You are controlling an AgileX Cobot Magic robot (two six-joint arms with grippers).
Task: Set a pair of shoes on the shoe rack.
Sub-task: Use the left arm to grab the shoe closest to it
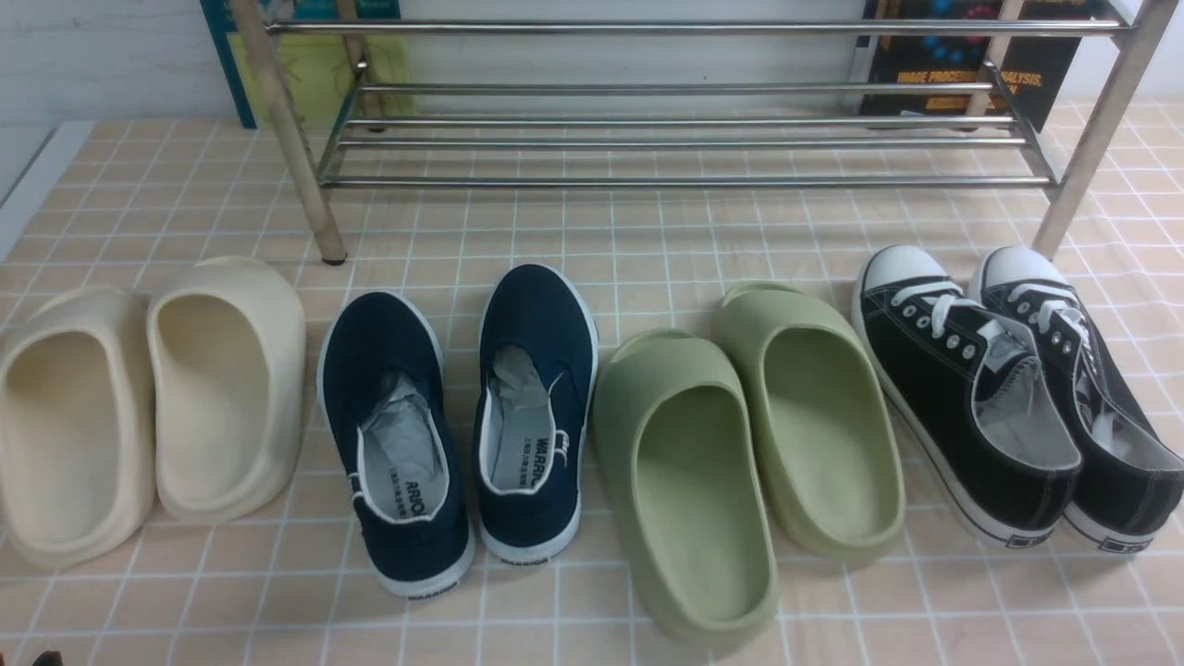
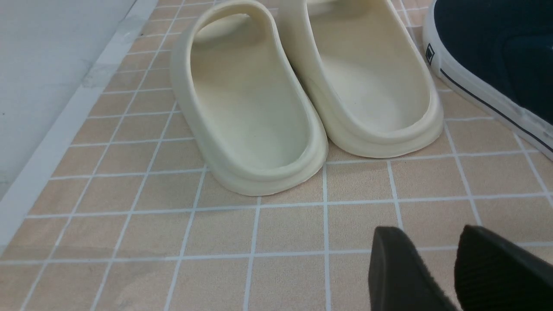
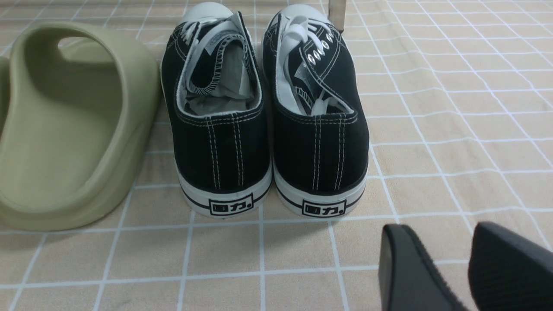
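Observation:
The pair of shoes stands on the tiled mat, toes toward the rack: one navy slip-on (image 1: 393,435) and its mate (image 1: 536,398), both with white soles and paper stuffing. The shoe rack (image 1: 684,143) of steel rods stands behind them with nothing on it. In the left wrist view my left gripper (image 2: 427,231) is open over bare mat, with one navy shoe's side (image 2: 497,52) off to one side and apart from it. My right gripper (image 3: 440,229) is open too, behind the heels of the black sneakers. Only the tip of my left gripper shows in the front view.
Cream slides (image 1: 148,407) lie at the far left, green slides (image 1: 749,444) right of the navy pair, black lace-up sneakers (image 1: 1008,388) at the far right by a rack leg (image 1: 1091,139). The mat's edge and white floor (image 2: 43,65) run along the left.

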